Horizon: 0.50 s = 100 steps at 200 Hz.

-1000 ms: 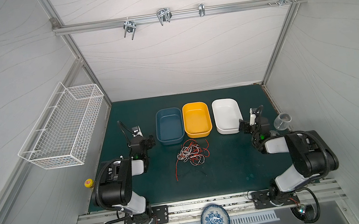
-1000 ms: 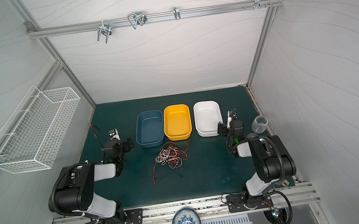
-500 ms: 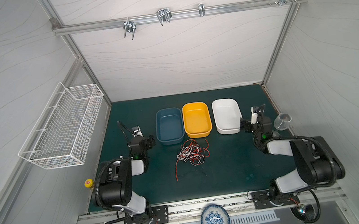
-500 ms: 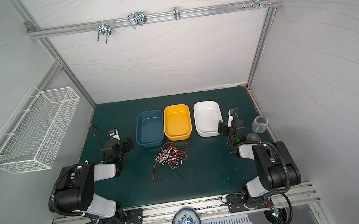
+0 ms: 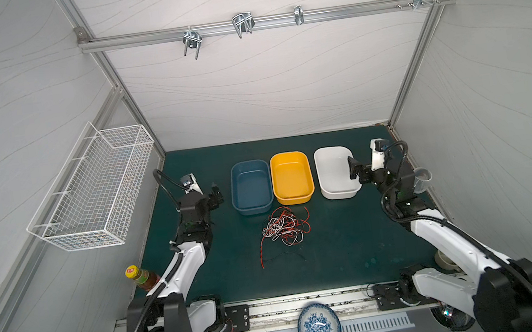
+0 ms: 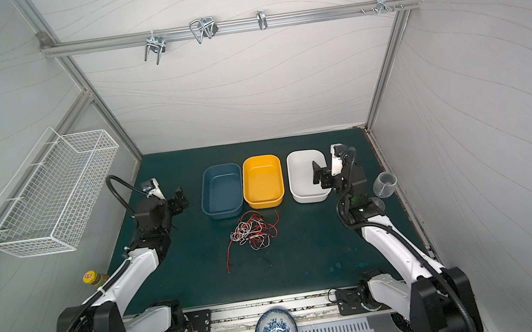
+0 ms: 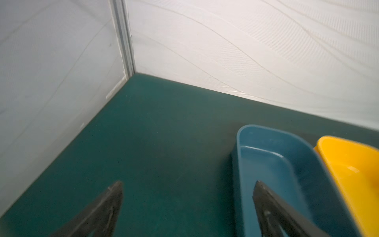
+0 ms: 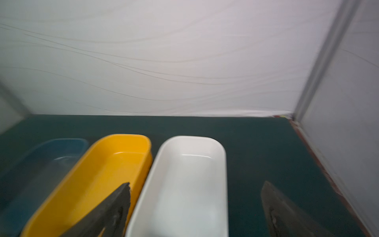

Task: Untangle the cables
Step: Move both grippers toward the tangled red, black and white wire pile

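L gripper [image 7: 188, 182] & R gripper [image 8: 196, 183]: jaws spread, empty, flanking bins [image 5: 293, 200]. Cables [image 5: 283, 229] lie knotted on mat [image 5: 338, 251], nearer the bases & between both, well apart. Prob. parked wide to approach tangle from each side.

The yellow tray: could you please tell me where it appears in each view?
In a top view: yellow tray is the middle of three trays, beyond the cables.
In a top view: yellow tray again mid-row.
Left wrist view: yellow tray cut by the frame edge, beside the blue tray.
Right wrist view: yellow tray between blue tray and white tray.
Shared landmark: the blue tray, adjacent in all four.
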Each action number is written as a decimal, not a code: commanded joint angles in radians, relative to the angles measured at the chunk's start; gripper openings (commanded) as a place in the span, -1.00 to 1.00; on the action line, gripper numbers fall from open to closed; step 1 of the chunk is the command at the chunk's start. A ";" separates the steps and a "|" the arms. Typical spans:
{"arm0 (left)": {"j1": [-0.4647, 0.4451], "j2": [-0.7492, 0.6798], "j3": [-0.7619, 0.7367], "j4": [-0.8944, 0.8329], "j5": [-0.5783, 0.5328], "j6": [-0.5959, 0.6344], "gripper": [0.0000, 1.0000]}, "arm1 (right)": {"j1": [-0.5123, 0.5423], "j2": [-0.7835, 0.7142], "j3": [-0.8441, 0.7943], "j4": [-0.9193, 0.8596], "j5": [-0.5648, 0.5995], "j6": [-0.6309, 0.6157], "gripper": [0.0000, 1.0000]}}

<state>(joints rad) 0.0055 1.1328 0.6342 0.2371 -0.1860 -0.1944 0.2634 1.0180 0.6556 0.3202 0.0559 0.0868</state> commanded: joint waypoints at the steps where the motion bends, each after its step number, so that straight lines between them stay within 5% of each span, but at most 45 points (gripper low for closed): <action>1: 0.002 -0.010 0.241 -0.478 0.015 -0.171 1.00 | 0.004 -0.073 0.036 -0.095 -0.257 0.164 0.98; 19: 0.002 -0.027 0.281 -0.541 0.153 -0.243 1.00 | 0.004 -0.125 0.046 -0.141 -0.224 0.303 0.98; 43: 0.007 -0.125 0.210 -0.508 0.226 -0.414 1.00 | 0.004 -0.146 0.093 -0.369 -0.007 0.554 0.98; 60: 0.006 -0.173 0.178 -0.477 0.298 -0.410 1.00 | 0.008 -0.143 0.085 -0.349 -0.117 0.495 0.98; 100: -0.002 -0.215 0.240 -0.715 0.351 -0.419 1.00 | 0.053 -0.110 0.214 -0.630 -0.120 0.379 0.98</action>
<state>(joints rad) 0.0055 0.9493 0.8173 -0.3206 0.0994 -0.5694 0.2817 0.8894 0.7746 -0.0948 -0.0525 0.5049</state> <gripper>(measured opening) 0.998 0.992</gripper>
